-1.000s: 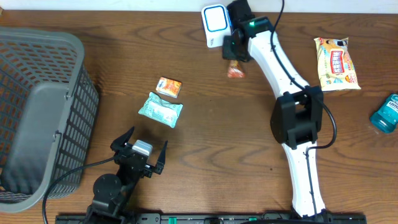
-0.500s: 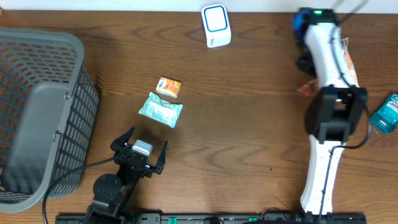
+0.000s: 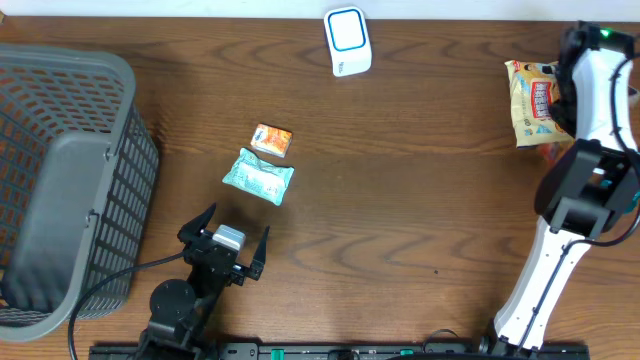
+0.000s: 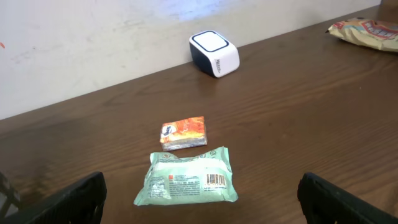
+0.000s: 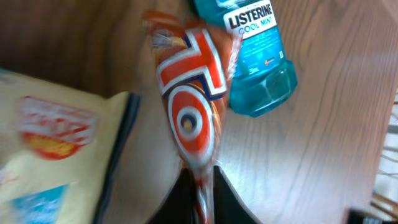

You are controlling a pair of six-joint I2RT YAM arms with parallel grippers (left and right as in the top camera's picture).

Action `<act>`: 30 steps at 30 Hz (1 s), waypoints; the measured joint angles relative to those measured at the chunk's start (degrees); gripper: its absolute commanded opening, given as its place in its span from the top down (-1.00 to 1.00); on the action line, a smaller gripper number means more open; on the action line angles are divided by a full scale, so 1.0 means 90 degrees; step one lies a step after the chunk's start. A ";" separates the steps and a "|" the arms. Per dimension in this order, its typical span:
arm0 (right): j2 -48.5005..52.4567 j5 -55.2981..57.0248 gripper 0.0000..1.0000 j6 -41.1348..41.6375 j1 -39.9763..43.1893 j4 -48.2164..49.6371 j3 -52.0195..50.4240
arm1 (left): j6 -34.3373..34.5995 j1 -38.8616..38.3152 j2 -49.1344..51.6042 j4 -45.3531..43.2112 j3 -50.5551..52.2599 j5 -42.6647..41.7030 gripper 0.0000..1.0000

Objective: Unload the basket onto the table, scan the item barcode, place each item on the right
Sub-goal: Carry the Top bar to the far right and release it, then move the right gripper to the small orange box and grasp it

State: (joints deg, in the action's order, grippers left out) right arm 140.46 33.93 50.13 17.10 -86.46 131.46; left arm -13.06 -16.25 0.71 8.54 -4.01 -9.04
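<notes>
1. Dark wood table point(image 3: 400, 230), pale wall point(image 4: 74, 37) along the far edge.
2. Far left: grey mesh basket point(image 3: 60, 180) standing on the table.
3. Near edge, just right of the basket: left gripper point(image 3: 238, 225), jaws spread wide, nothing between them, clear of every item.
4. Ahead of it: green flat pack point(image 3: 258, 176), barcode label face-up in the left wrist view. Small orange packet point(image 3: 271, 139) just beyond it; touching or not, can't tell.
5. Centre, far edge: white-and-blue barcode scanner point(image 3: 348, 40) close to the wall, well apart from both grippers.
6. Right side: yellow snack bag point(image 3: 538, 100) flat on the table, right arm point(image 3: 590, 190) crossing just beside its right edge.
7. Far right: right gripper point(image 5: 200, 196), hidden under the arm from overhead. Wrist view: dark fingers point(image 5: 233, 208) nearly together, pinched on the tail end of an orange-and-white packet point(image 5: 189, 112).
8. Packet position: far right of the table, between the yellow snack bag and a Listerine Cool Mint bottle point(image 5: 258, 56), overlapping the bottle's edge in the wrist view, well apart from the scanner. Lifted off the wood.
</notes>
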 measured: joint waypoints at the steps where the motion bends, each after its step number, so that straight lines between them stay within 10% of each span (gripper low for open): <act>1: 0.0000 -0.0046 0.59 -0.0061 0.0073 -0.0005 -0.0034 | 0.0000 0.0000 0.0000 0.0000 0.0000 0.0000 -0.96; 5: 0.0000 -0.0180 -0.17 -0.0175 0.0199 -0.0034 -0.0080 | 0.0000 0.0000 0.0000 0.0000 0.0000 0.0000 -0.95; 15: -0.0010 -0.1440 0.39 -0.0969 0.0216 0.0007 -0.0083 | 0.0000 0.0000 0.0000 0.0000 0.0000 0.0000 -0.96; 30: -0.0369 -0.5416 0.09 -0.2511 -0.1353 0.0066 -0.0092 | -0.0002 0.0000 0.0000 0.0002 0.0000 0.0000 -0.95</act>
State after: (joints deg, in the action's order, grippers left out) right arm 137.14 -14.81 27.53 4.93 -85.86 130.63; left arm -13.08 -16.25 0.71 8.56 -4.01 -9.04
